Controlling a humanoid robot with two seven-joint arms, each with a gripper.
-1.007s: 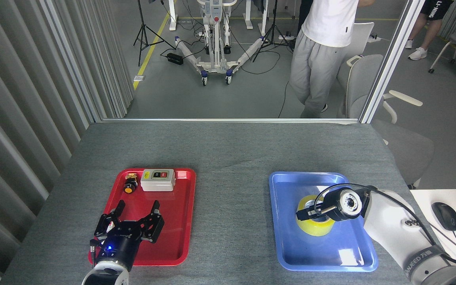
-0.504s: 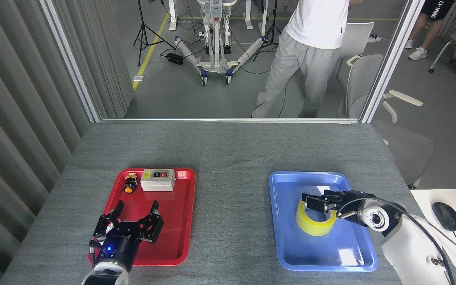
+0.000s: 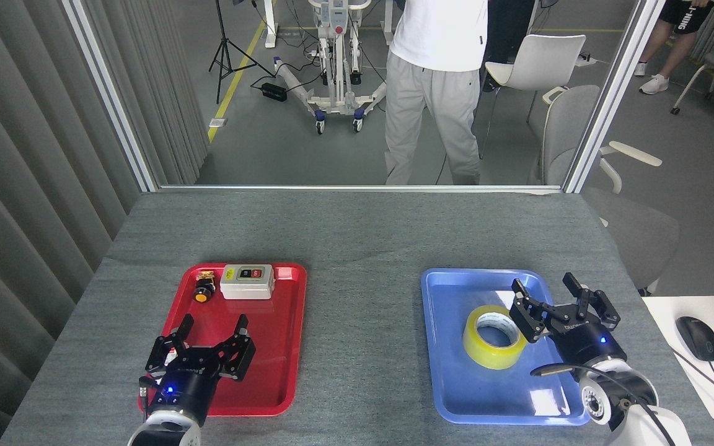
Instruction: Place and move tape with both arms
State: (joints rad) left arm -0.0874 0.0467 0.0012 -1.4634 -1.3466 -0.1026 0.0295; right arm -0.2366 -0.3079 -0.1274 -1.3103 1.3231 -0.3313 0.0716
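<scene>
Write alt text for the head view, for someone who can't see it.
A roll of yellow tape lies flat in a blue tray, the open right gripper beside it. The open left gripper hangs over a red tray.

Yellow tape point(image 3: 494, 337) on blue tray point(image 3: 450, 378); red tray point(image 3: 282, 347).

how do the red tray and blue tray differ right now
The red tray sits on the left and holds a grey switch box and a small yellow-capped button at its far end. The blue tray sits on the right and holds only the tape, lying flat. The left pincer hangs over the red tray; the right pincer is over the blue tray's right rim. Both trays are rectangular and lie flat.
</scene>
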